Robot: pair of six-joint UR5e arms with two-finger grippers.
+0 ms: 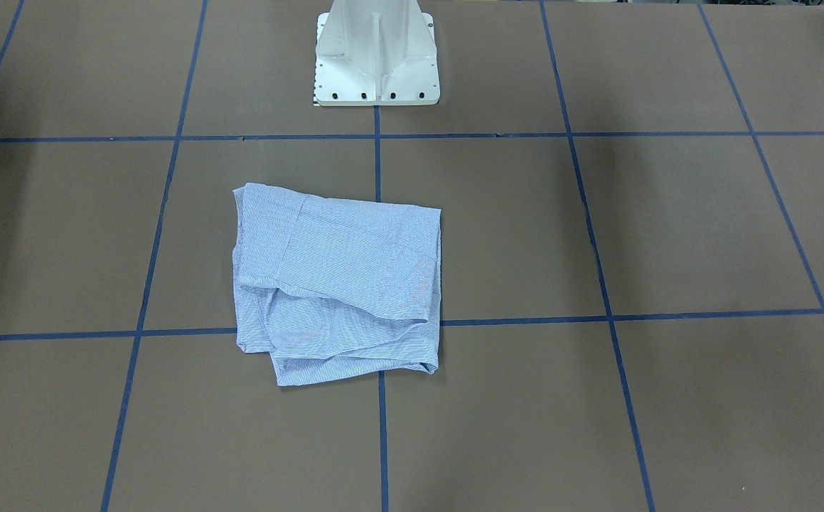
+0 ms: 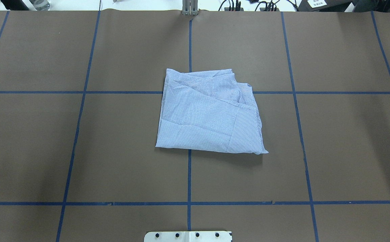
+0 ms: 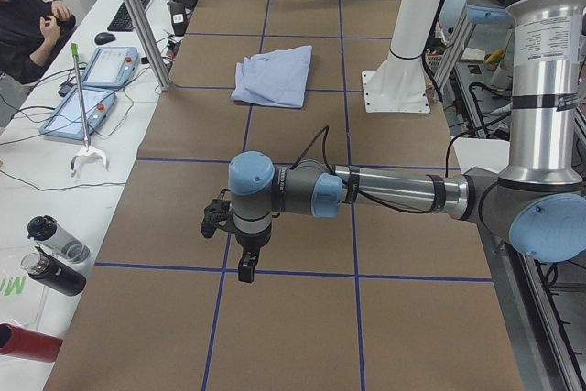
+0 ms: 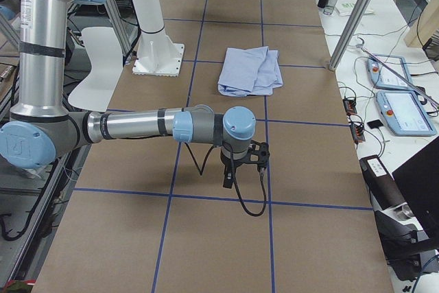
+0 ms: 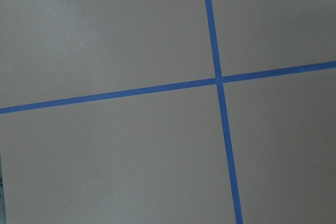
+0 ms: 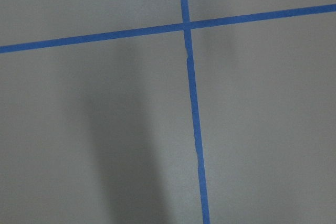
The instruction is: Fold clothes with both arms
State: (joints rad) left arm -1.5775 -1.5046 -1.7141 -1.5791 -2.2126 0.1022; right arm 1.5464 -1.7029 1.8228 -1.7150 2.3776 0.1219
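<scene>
The shirt (image 2: pixel 208 112) lies folded but rumpled between the left gripper (image 3: pixel 245 267) and right gripper (image 4: pixel 228 180), well apart from both. Folding looks nearly done, and squaring its loose edge needs both reaching in. I cannot tell either claw's opening; under each lies brown table (image 2: pixel 114 151) crossed by blue tape (image 5: pixel 215 80).

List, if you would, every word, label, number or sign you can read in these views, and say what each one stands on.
"M": a large green letter, cut off by the frame edge, on the white sheet at the exterior left view's left edge.
White card beyond the table's far edge: dark print, too blurred to read.
Teach pendant screen: too small to read.
Shirt: no label or print shows.
</scene>
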